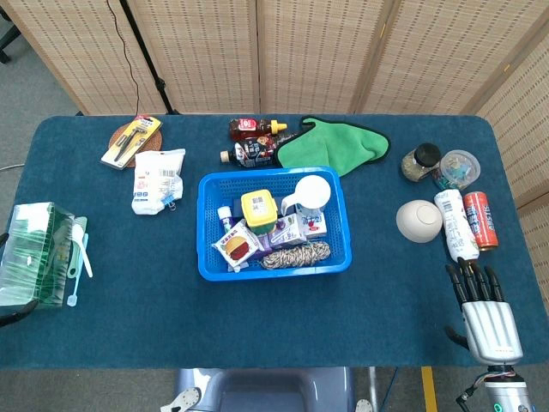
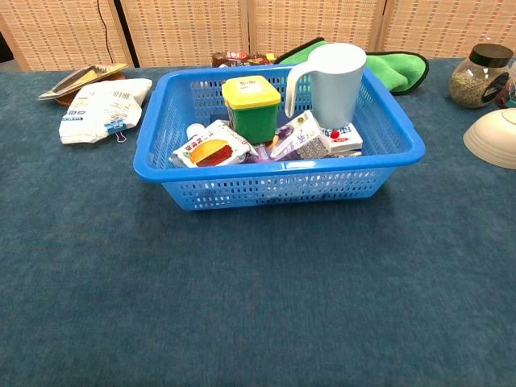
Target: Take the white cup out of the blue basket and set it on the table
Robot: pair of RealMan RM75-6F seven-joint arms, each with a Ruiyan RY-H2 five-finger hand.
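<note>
The white cup [image 2: 334, 83] was found upright in the far right corner of the blue basket [image 2: 278, 192], its handle turned to the left, just beside the yellow-lidded green tub [image 2: 251, 109] and above the small cartons [image 2: 318, 139].

The right hand [image 1: 485, 309] was observed at the near right edge of the counter [image 1: 257, 326], well apart from the basket, its fingers extended and slightly spread with nothing held. The left hand was only partly seen, at the left edge of the head view.

Risks judged: the cup could be tipped onto the packets if approached from the handle side; the light basket could be dragged or lifted should a finger catch its rim; the white bowl [image 1: 419, 221] and the cans lying between hand and basket could be struck during the reach.

Count: one basket, one white cup, one tub, one snack packet [image 2: 211, 147], one coil of rope [image 1: 296, 254], at least two cartons, one bowl, two cans [image 1: 467, 221], two jars [image 1: 437, 165], one green cloth [image 1: 330, 146].
</note>
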